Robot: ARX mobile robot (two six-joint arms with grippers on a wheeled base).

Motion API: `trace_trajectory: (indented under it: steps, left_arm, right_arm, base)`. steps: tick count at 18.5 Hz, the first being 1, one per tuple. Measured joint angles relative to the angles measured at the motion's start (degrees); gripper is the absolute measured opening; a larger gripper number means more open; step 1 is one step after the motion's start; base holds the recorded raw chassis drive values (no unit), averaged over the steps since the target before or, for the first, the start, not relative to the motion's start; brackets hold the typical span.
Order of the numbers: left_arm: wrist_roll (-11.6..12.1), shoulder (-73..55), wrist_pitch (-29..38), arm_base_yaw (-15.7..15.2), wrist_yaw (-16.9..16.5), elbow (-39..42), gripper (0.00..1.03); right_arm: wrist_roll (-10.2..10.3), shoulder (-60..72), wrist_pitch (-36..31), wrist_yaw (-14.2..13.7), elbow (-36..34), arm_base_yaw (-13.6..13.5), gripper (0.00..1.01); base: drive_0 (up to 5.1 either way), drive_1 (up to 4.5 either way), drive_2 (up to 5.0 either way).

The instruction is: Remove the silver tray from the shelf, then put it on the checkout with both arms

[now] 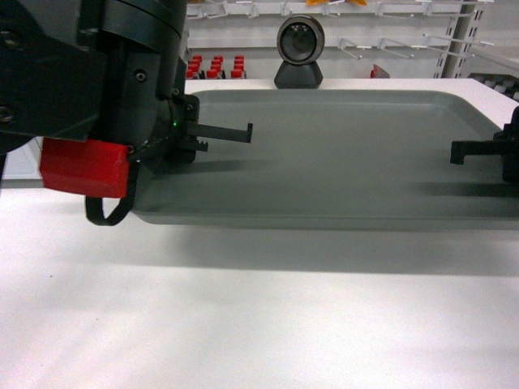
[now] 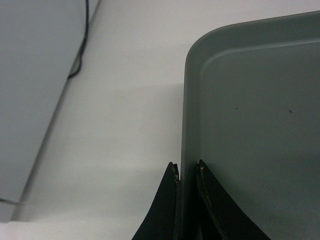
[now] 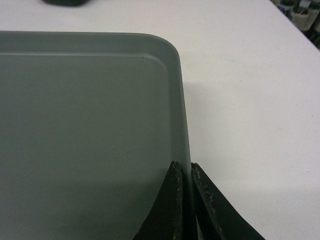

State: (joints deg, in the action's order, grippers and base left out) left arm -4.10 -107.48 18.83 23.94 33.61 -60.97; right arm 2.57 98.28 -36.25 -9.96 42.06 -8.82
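1. Silver tray (image 1: 340, 154) over white checkout (image 1: 243, 324), near its far edge; no readable writing.
2. Left gripper (image 2: 187, 172) pinches tray's left rim.
3. Right gripper (image 3: 184, 170) pinches its right rim.

My black flat-fingered left gripper (image 2: 186, 172) pinches the matte grey-silver tray's (image 2: 255, 125) left rim; my right gripper (image 3: 185, 170) clamps its right rim.

Bare white checkout (image 1: 259, 324) lies open before the silver tray (image 1: 340, 154); a black camera (image 1: 299, 53) stands behind it.
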Motion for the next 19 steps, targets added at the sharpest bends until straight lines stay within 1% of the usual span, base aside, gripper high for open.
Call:
trace_trajectory:
  steps: [2,3,8,12,14,15,16,17,19]
  left_arm:
    - [-0.3,-3.6,-2.9,-0.1,-0.2,-3.4,0.05]
    - [-0.7,-4.3,-3.8,-0.2,-0.4,-4.2,0.05]
    - [-2.4,-6.3,-6.5,-0.7,-0.7,-6.1,0.05]
    - [-4.2,-7.5,-8.4,-0.7,-0.8,-7.1,0.05]
    - [-4.8,-7.7,-8.7,-0.7,-0.8,-7.4,0.05]
    - [-6.2,-7.7,-8.9,-0.7,-0.3,-7.6,0.11]
    - [-8.0,-8.2,-9.0,-0.5,3.5,-7.8,0.35]
    - [-8.4,-8.2,-8.9,-0.5,3.6,-7.8,0.44]
    - [-9.5,-8.0,-8.1,-0.5,3.6,-7.5,0.63]
  right_arm:
    - [-0.3,3.6,2.3,0.8,2.9,0.8,0.03]
    - [-0.6,4.7,2.4,0.9,3.6,1.0,0.03]
    - [-1.6,7.6,3.2,1.0,5.9,1.0,0.03]
    - [-3.2,9.8,1.3,1.0,6.2,1.0,0.03]
    - [-4.1,10.7,0.6,1.0,6.2,1.0,0.03]
    - [-4.7,11.1,0.2,1.1,6.2,1.1,0.04]
    - [-8.2,11.3,0.2,1.0,5.7,1.0,0.28]
    - [-8.7,11.3,0.1,0.8,5.7,1.1,0.37]
    - [-8.9,10.9,-0.2,0.8,5.4,1.8,0.55]
  base:
    - [0.0,0.00,0.0]
    - [0.0,0.00,0.0]
    - [0.0,0.00,0.0]
    - [0.0,0.00,0.0]
    - [0.0,0.00,0.0]
    - [0.0,0.00,0.0]
    - [0.0,0.00,0.0]
    - [0.0,0.00,0.0]
    - [0.0,0.00,0.0]
